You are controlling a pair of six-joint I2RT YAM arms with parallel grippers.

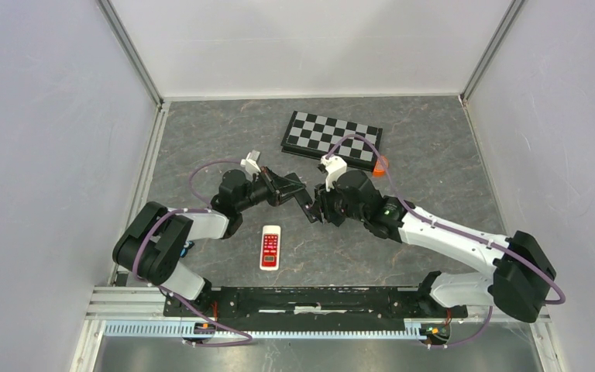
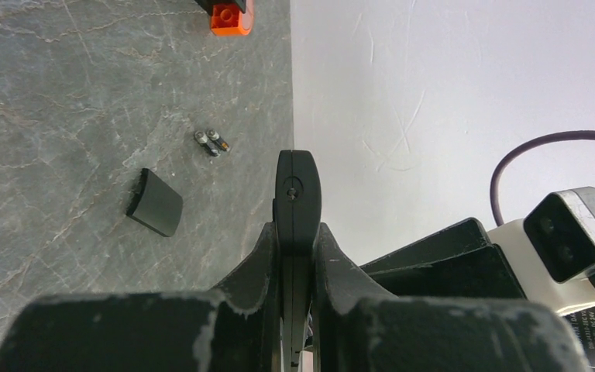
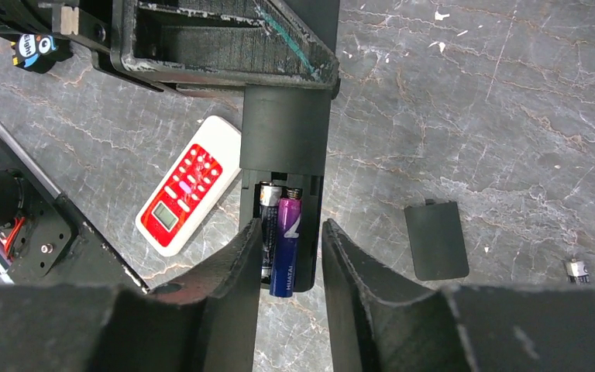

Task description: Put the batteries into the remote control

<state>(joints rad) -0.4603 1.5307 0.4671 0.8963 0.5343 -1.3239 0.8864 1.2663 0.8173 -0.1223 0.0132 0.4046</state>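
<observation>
The black remote control (image 3: 287,132) hangs above the table, back side up, its battery bay uncovered. My left gripper (image 2: 297,229) is shut on it, and its thin edge (image 2: 297,186) shows between those fingers. In the bay lie two batteries: a purple one (image 3: 285,248), whose near end sticks out past the bay's edge, and a darker one (image 3: 268,225) beside it. My right gripper (image 3: 293,240) is open, its fingers apart on either side of the bay, with the purple battery between them. Two more batteries (image 2: 211,142) lie loose on the table.
The black battery cover (image 3: 435,240) lies flat on the table right of the remote. A white and red remote (image 1: 270,246) lies near the front. A checkerboard (image 1: 331,138) and an orange block (image 1: 380,163) sit at the back. White walls close in both sides.
</observation>
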